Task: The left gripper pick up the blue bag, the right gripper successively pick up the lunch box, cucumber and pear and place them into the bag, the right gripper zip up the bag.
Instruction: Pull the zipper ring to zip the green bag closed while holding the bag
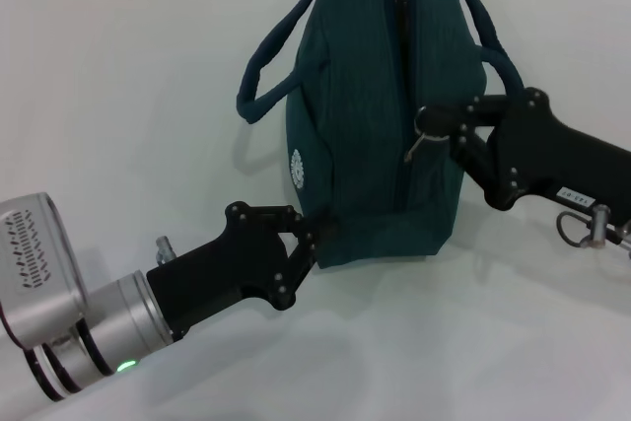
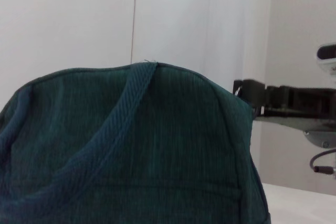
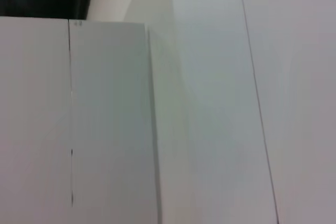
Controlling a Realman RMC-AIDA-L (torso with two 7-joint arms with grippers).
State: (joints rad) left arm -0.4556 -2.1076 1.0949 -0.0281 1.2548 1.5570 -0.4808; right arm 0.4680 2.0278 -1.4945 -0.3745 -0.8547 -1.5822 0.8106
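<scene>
Bag: the large dark teal-blue soft fabric bag (image 1: 370, 115) stands upright on the white desk (image 1: 118, 96), between the two arms, its two rope-like loop handles drooping to either side.
Long axis: the bag runs away from the robot; its zipper line follows the top ridge and comes down the near end face toward the robot.
Zipper pull: the small metal ring pull (image 1: 422, 135) hangs on the near end face, on the right-hand side, roughly halfway up.
Right pincer: the black two-finger pincer with the white label (image 1: 441, 123) reaches in from the right, its tips meeting at the ring pull and apparently pinched on it; this arm is plainly the nearer one to the pull.
Left pincer: the black pincer on the silver wrist with a green light (image 1: 317, 234) sits low at the bag's near bottom corner, fingers drawn together on the fabric, steadying it.
Contents: lunch box, cucumber and pear are not visible anywhere outside the bag.
Stage, as a judgement: the zipping looks far from done; the remaining pull should follow the zipper line up the end face while the left pincer braces the corner.
</scene>
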